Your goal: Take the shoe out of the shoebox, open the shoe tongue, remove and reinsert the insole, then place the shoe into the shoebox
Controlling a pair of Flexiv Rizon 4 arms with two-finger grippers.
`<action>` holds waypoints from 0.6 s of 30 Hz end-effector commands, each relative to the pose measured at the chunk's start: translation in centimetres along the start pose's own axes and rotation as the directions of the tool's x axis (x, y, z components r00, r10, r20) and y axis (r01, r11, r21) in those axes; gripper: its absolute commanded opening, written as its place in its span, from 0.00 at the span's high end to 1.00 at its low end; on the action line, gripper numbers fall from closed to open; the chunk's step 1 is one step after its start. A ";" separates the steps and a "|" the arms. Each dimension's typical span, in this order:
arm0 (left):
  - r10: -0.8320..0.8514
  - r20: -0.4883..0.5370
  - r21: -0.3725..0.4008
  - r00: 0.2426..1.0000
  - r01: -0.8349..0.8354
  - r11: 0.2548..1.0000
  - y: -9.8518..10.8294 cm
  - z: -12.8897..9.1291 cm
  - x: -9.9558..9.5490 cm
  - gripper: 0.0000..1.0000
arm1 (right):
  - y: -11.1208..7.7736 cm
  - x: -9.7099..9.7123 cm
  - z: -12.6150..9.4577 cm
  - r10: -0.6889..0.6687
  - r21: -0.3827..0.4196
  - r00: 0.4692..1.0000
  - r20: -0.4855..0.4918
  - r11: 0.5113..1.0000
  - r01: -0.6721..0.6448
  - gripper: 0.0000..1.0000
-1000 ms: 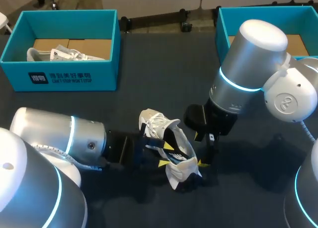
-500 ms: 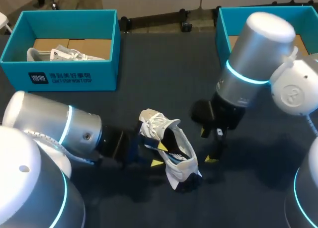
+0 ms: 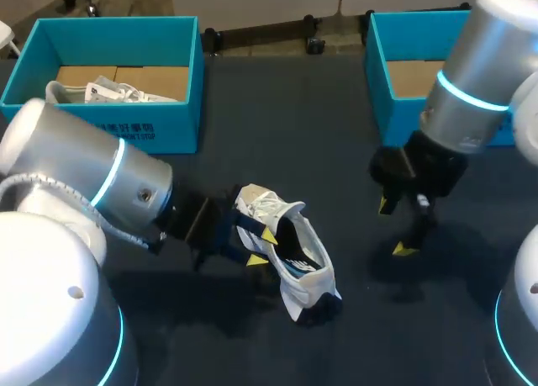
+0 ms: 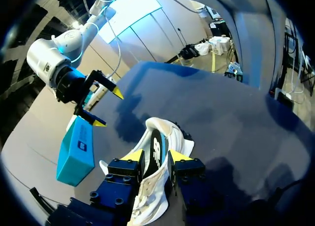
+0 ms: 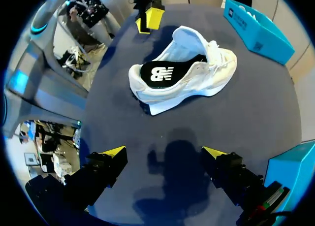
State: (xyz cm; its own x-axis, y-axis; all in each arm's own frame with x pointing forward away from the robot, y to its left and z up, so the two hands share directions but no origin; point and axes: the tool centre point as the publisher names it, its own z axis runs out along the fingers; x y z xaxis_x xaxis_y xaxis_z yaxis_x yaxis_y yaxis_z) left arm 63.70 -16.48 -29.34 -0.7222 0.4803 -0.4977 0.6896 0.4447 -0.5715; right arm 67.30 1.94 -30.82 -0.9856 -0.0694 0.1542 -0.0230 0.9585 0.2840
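Note:
A white shoe (image 3: pixel 290 256) with a black insole (image 5: pixel 157 73) inside lies on its sole mid-table, toe toward the far side. My left gripper (image 3: pixel 261 247) comes in from the left at the shoe's near side wall. In the left wrist view the left gripper (image 4: pixel 156 156) has its yellow tips narrowly apart, shut on the shoe's upper edge (image 4: pixel 156 147). My right gripper (image 3: pixel 395 227) hangs above the bare table to the shoe's right. Its fingers (image 5: pixel 115 152) are spread wide with nothing between them, and the shoe (image 5: pixel 182 68) lies well ahead of them.
A teal shoebox (image 3: pixel 101 134) at the back left holds another white shoe (image 3: pixel 109 90). A second teal box (image 3: pixel 382 83) stands at the back right, close behind my right arm. The dark tabletop (image 3: pixel 277 134) lies between the boxes.
My right arm has pulled away from the shoe toward the right and rear. The left gripper's tips have slid from over the insole to the shoe's left edge. The shoe has stayed put.

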 end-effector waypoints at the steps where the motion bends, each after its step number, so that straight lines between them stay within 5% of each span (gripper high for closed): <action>1: -0.005 -0.236 -0.029 0.972 -0.001 1.000 -0.3 -0.7 -1.3 0.82 | -0.9 1.0 -0.8 -0.001 -0.014 1.000 0.013 1.000 0.001 0.00; 2: -0.005 -0.261 -0.030 0.965 -0.003 1.000 -0.2 -0.8 -1.6 0.97 | -0.9 1.0 -0.8 -0.001 -0.014 1.000 0.013 1.000 0.001 0.00; 3: -0.010 -0.291 -0.025 0.957 0.003 1.000 -0.2 -0.9 -1.8 1.00 | -0.9 1.0 -0.8 -0.001 -0.014 1.000 0.013 1.000 0.001 0.00; 12: -0.005 -0.578 -0.029 0.816 -0.015 0.999 -0.2 -0.9 -3.7 1.00 | -0.9 1.0 -0.8 -0.001 -0.014 1.000 0.013 1.000 0.001 0.00; 18: 0.005 -0.583 -0.047 0.813 -0.040 0.998 -0.2 -1.0 -3.8 1.00 | -0.9 1.0 -0.8 -0.001 -0.014 1.000 0.013 1.000 0.001 0.00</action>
State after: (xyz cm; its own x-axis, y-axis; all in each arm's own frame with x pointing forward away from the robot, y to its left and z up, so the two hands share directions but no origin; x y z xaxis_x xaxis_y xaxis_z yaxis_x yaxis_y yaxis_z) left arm 66.07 -17.13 -26.92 -0.6624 0.6802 -0.3140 0.7181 0.4571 -0.5248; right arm 66.48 0.73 -30.04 -0.9877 -0.0662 0.1419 -0.0212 0.9543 0.2980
